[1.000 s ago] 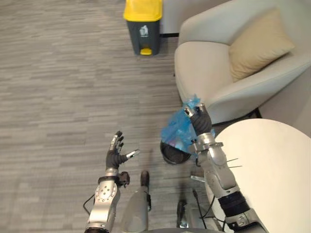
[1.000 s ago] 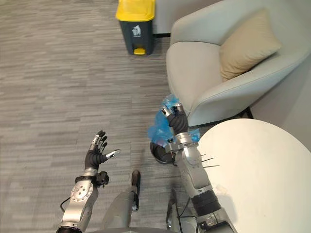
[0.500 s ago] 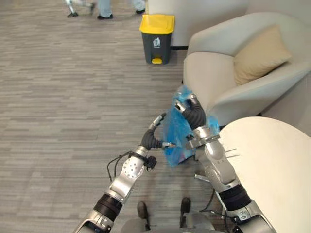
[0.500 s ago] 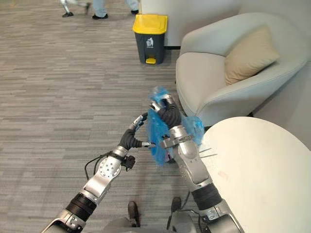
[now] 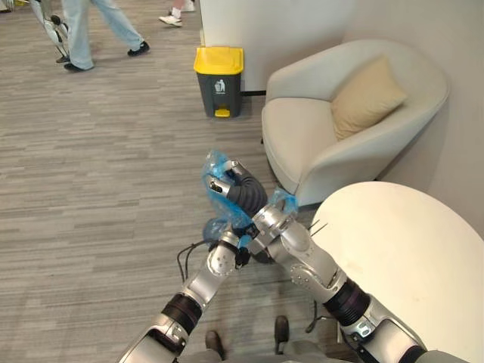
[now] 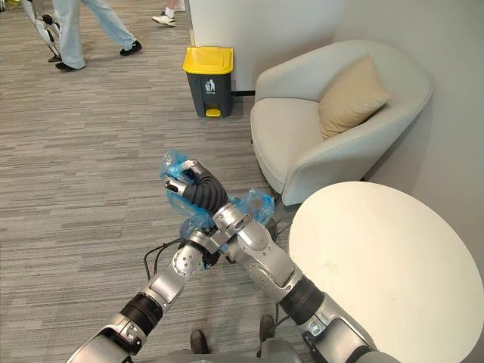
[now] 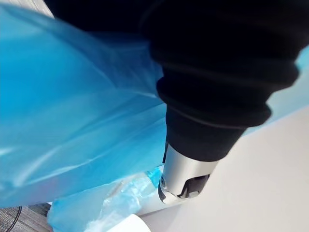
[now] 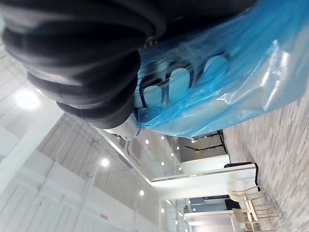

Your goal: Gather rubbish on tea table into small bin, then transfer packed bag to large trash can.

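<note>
The grey striped carpet floor [image 5: 91, 189] carries a dark trash can [image 5: 219, 72] with a yellow lid by the wall, a pale armchair [image 5: 302, 136] beside it, and the round white desk [image 5: 408, 257] nearer. A person's shoes [image 5: 136, 50] stand farther off.

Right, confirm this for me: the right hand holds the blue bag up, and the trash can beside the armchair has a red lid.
Not red: the left eye view shows a yellow lid on the trash can beside the armchair. The right hand does hold the blue bag up.
</note>
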Controlling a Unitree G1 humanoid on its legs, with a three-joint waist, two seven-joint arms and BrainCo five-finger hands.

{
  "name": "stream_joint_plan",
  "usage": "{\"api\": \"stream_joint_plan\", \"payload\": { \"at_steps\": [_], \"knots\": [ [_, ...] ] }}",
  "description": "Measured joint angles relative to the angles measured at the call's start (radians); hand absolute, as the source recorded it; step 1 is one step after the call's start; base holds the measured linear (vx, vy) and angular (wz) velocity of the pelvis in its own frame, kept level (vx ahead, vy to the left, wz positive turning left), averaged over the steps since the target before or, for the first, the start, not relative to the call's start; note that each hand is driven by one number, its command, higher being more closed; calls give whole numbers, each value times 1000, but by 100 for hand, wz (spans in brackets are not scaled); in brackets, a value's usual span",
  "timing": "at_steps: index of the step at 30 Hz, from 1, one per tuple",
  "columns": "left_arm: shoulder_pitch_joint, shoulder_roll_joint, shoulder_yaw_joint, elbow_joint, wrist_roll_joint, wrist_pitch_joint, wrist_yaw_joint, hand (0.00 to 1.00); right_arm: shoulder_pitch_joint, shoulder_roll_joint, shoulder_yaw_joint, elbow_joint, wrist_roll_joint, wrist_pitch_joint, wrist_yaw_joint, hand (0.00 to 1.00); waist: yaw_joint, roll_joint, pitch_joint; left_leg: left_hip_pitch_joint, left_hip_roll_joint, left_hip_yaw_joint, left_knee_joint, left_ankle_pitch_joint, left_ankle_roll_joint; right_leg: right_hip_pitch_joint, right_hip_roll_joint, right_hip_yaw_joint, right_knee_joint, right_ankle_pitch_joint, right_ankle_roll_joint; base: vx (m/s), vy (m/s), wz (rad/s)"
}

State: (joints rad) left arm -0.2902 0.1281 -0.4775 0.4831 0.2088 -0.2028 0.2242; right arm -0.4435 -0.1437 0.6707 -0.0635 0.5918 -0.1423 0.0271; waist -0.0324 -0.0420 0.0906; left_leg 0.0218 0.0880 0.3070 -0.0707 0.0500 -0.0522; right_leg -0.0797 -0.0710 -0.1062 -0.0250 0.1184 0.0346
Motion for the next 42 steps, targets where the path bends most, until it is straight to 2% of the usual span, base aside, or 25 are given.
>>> {"api": "stream_joint_plan", "payload": {
  "at_steps": [6,9,12,13,16,21,23,26,30,32,34,38,39,41,42],
  "knots": [
    [1,-7,-21,-2,-37,-1,0,100,-47,19,22,0,-14,-1,12,0,0,2,-16,11,10,-8,0,1,-2,21,5,-1,-15,1,-2,0,0,0],
    [20,-7,-20,-28,-67,0,-1,100,-47,16,18,0,-83,-6,21,0,-5,3,-21,10,11,-12,0,1,-2,22,6,-1,-15,1,-2,0,0,0],
    [82,-9,11,-95,-109,1,-6,100,-8,8,-16,-1,-243,-20,21,0,-8,2,-21,11,11,-16,0,1,-2,25,6,-1,-15,1,-1,-2,0,2],
    [114,-12,36,-117,-133,1,-5,100,34,-9,-39,-2,-328,-36,20,0,-7,2,-22,11,11,-19,0,1,-2,27,6,0,-15,1,-1,-2,1,7],
    [191,-13,127,-145,-174,1,-5,100,183,-77,-104,-3,-487,-47,20,0,-4,2,-22,24,11,-28,-2,1,-3,44,7,2,-16,-4,5,2,5,9],
    [294,34,275,-189,-209,0,-4,100,393,-234,-200,-10,-622,-51,39,0,-7,3,-23,31,9,-29,-19,-3,-8,48,6,13,-24,-10,13,-1,2,1],
    [332,48,323,-200,-218,0,-4,100,467,-306,-209,-21,-669,-72,50,0,-6,3,-23,31,9,-29,-20,-2,-8,49,6,15,-29,-16,21,0,0,0],
    [374,50,378,-200,-220,0,-4,100,572,-337,-251,-20,-739,-94,68,0,-6,6,-23,28,9,-32,-21,-1,-9,49,6,12,-30,-17,21,-2,-1,1],
    [432,50,451,-189,-240,-2,-5,100,675,-296,-326,81,-764,-113,80,0,-11,12,-21,17,-1,-53,-22,-1,-10,55,-1,-12,-29,-31,23,-1,5,18],
    [452,48,482,-155,-268,-5,-8,100,698,-232,-390,177,-760,-109,80,0,-11,18,-19,0,-2,-79,-13,-2,-9,52,-7,-37,-19,-47,24,23,-1,43],
    [468,39,528,-85,-323,-5,-23,100,696,-134,-492,309,-733,-95,69,0,-9,29,-16,-65,-7,-133,32,-8,-2,24,-22,-91,11,-65,31,13,-2,70],
    [472,33,561,5,-349,0,-52,100,636,-50,-613,482,-651,-70,18,0,-4,53,13,-172,-26,-225,129,-26,4,10,-51,-216,61,-95,28,2,27,98],
    [475,32,561,13,-354,0,-62,100,623,-44,-635,507,-636,-66,-4,0,-4,61,18,-198,-23,-213,144,-48,13,11,-63,-261,73,-105,28,-5,37,106],
    [486,21,571,40,-354,1,-88,100,608,-42,-672,538,-633,-65,-49,0,-7,74,24,-220,18,-65,190,-56,22,30,-89,-348,89,-133,48,70,73,119],
    [486,19,573,43,-354,2,-92,100,605,-41,-676,549,-634,-65,-55,0,-7,73,27,-222,19,-51,196,-60,27,34,-96,-356,96,-140,52,106,77,78]
  ]
}}
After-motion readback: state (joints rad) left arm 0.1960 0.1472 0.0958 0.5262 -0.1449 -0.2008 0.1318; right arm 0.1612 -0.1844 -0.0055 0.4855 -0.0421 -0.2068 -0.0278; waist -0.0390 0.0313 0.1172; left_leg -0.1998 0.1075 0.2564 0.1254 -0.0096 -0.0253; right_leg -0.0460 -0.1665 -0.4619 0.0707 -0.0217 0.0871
